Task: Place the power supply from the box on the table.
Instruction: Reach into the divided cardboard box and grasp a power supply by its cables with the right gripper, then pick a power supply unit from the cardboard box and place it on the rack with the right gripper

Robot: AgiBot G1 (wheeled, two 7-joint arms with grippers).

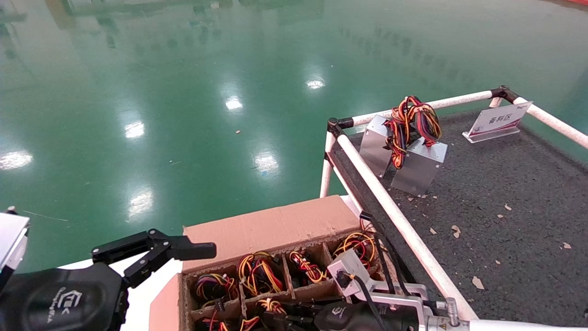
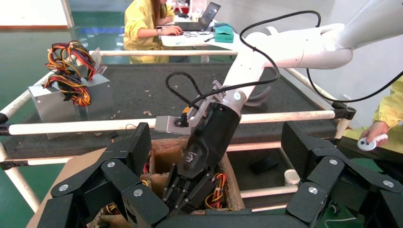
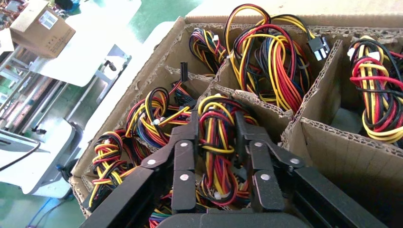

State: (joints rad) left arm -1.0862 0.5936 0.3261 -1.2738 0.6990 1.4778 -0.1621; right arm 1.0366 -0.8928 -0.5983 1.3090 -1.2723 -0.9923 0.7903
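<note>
The box is a brown carton with grid cells full of wire bundles, standing beside the table. My right gripper reaches down into a cell near the box's middle. Its fingers press on both sides of a looped bundle of yellow, red and black wires, which belongs to the power supply. The metal case is hidden below the wires. From the left wrist view the right gripper shows sunk into the box. My left gripper hangs open left of the box, holding nothing.
Two silver units with a shared wire bundle stand at the table's far left corner, and a sign stands to the right of them. A white pipe rail runs between box and table. Neighbouring cells hold more wire bundles. People sit beyond the table.
</note>
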